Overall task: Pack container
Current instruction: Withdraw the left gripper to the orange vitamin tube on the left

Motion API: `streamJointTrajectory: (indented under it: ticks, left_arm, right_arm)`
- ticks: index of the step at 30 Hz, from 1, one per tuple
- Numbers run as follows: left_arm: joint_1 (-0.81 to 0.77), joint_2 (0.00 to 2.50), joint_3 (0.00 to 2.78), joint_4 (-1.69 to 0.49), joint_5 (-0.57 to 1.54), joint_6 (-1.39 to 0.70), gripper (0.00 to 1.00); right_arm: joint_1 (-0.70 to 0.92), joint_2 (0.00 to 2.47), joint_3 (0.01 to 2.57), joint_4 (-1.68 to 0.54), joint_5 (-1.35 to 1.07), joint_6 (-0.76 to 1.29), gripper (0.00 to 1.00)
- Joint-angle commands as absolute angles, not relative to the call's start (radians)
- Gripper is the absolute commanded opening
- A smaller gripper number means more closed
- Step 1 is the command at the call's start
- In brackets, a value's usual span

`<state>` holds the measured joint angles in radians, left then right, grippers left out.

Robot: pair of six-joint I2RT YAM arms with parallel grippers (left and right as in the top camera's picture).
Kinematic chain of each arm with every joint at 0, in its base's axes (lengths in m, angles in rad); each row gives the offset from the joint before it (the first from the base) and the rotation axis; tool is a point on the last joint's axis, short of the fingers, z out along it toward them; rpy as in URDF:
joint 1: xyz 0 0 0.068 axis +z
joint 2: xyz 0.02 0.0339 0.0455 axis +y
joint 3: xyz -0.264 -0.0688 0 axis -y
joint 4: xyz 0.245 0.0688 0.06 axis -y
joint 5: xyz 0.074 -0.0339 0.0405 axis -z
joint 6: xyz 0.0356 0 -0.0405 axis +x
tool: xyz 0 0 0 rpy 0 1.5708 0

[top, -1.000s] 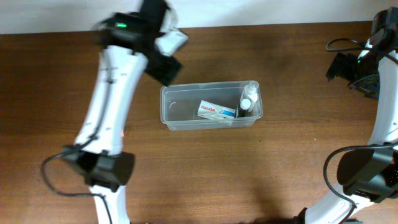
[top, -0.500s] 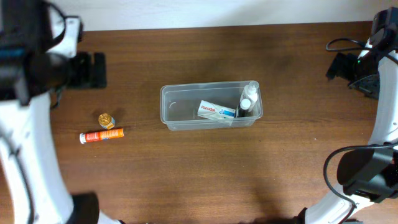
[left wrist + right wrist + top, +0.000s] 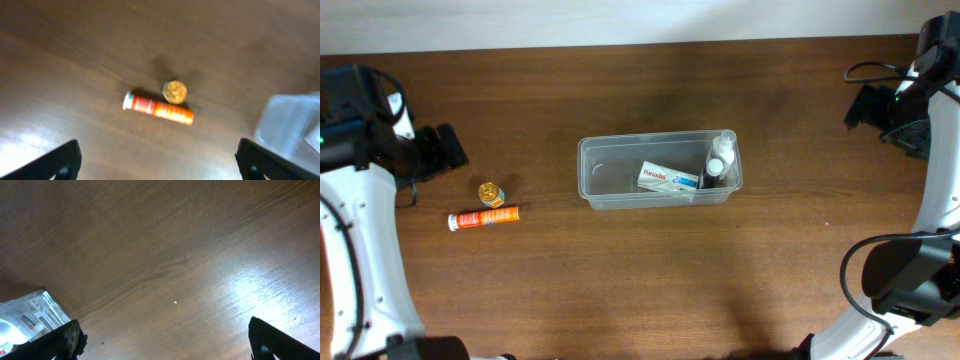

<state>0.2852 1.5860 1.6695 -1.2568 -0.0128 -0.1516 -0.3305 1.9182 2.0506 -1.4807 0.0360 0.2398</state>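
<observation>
Far left, the left arm is hung over the table with the left jaws spread wide and nothing pinched, going by the wrist view. Just beside them, toward the near edge, a jar with a gold top and an orange tube are found loose, nearly touching. The tube's long axis is laid left-to-right, pretty much along the line the jaws close on, so a wrist turn will probably be needed before it can be pinched across.

The container is sat mid-table, well apart to the right of the tube, long side also left-to-right. A box and two bottles are already packed in its right half. Far right, the right jaws are spread too, empty and much farther off on the right arm, so the tube is best left to the left arm.
</observation>
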Motion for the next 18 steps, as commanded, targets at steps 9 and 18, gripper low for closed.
streamJointTrajectory:
  ticks: [9, 18]
  left_arm:
    - [0.299, 1.682, 1.364, -0.971, -0.015, -0.212, 0.99]
    - [0.299, 1.837, 1.309, -0.924, -0.015, -0.526, 0.99]
  right_arm:
    - [-0.328, 1.921, 2.051, -1.477, 0.034, 0.252, 0.98]
    - [-0.328, 1.921, 2.051, -1.477, 0.035, 0.252, 0.98]
